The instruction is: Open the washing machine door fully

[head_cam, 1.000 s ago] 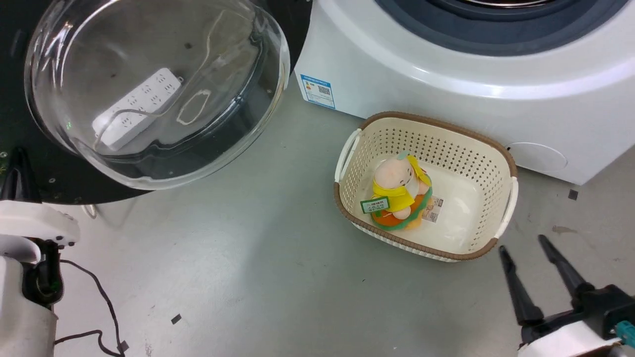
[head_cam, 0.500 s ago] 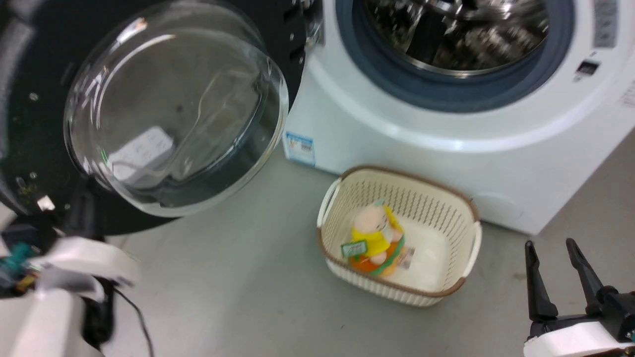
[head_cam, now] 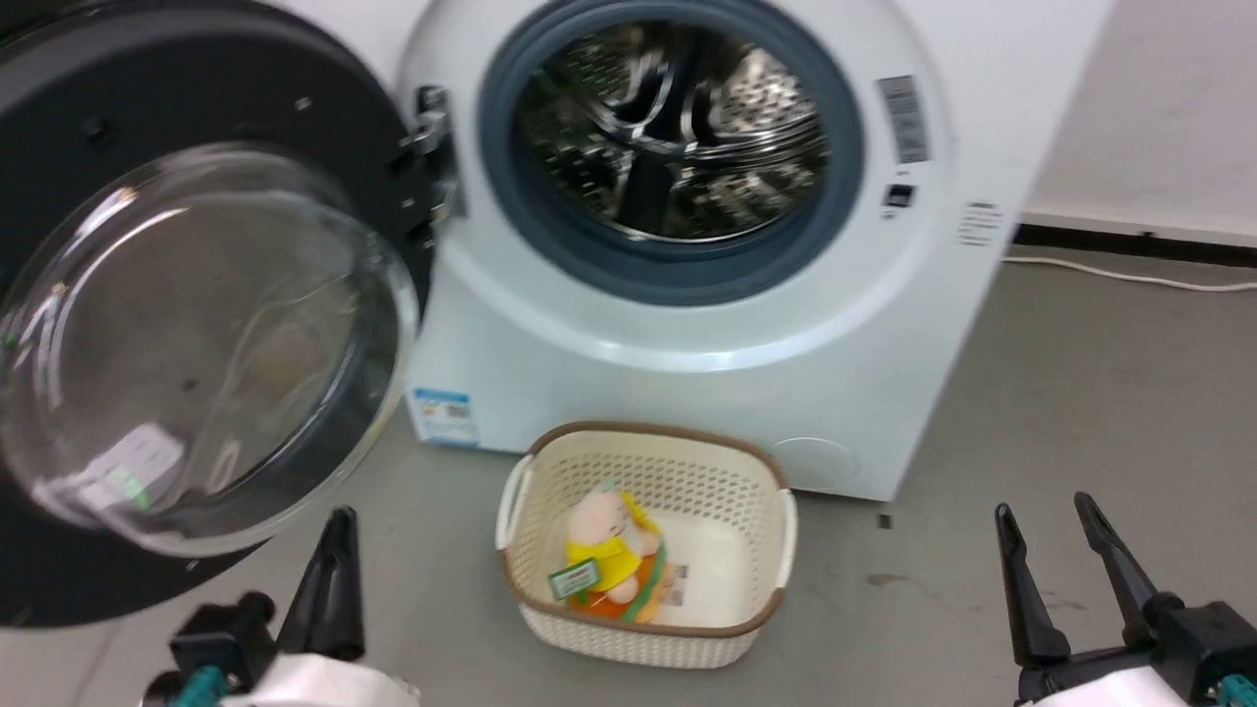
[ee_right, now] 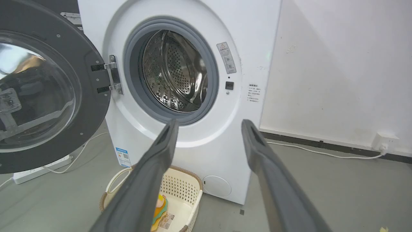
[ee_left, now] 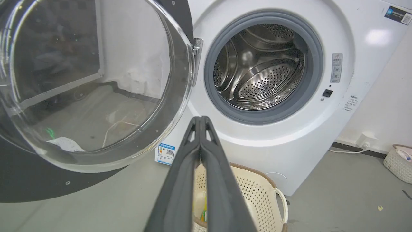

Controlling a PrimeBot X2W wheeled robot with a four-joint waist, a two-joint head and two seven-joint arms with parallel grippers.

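Note:
The washing machine stands ahead with its steel drum exposed. The washing machine door, black with a bulging glass bowl, hangs swung wide to the left on its metal hinge. My left gripper is shut on nothing, just below the door's lower rim and apart from it. In the left wrist view the left gripper points at the washer's front, to the right of the door. My right gripper is open over the floor at the lower right. In the right wrist view that gripper frames the washer, with the door at the left.
A cream perforated basket with a plush toy sits on the floor before the washer. A white power strip lies under the door. A white cable runs along the wall, and a small basket stands at the far right.
The head camera has tilted up, so the whole washer opening now shows. My left arm has come away from the door's lower left edge; its shut fingers now stand below the door.

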